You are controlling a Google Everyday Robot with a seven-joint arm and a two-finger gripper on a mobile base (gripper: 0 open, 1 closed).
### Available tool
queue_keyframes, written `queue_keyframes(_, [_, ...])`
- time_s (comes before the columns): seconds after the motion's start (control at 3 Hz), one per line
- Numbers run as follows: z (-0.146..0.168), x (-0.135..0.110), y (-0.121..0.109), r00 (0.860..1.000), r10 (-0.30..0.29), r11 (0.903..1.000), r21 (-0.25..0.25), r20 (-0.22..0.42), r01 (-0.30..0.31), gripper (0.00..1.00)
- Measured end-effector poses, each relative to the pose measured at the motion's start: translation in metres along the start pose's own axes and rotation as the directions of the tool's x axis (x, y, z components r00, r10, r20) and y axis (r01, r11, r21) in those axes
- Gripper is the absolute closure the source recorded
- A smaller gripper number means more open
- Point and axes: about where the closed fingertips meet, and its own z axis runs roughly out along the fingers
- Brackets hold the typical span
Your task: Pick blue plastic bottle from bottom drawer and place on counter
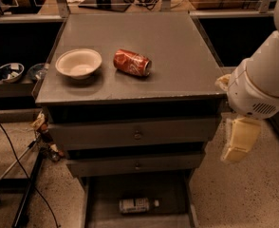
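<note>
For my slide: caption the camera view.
Gripper hangs beside grey cabinet; blue-label plastic bottle lies in open bottom drawer.

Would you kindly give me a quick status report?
Gripper hangs right of cabinet. Blue plastic bottle lying in open bottom drawer. Nothing covering it.

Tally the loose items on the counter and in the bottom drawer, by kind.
1 bowl, on the counter
1 red can, on the counter
1 blue plastic bottle, in the bottom drawer
Total: 3
The gripper hangs right of the cabinet.
</note>
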Motion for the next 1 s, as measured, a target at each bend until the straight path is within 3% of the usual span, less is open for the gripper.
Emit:
queue_keyframes(0.33, [0.028,-0.005,0.012,1.0,0.002,0.9983,-0.059,0.031,0.0,0.0])
queue_keyframes(1.0, [0.086,-0.017,0.026,0.994,-0.034,0.9913,-0.122,0.108,0.048,0.0])
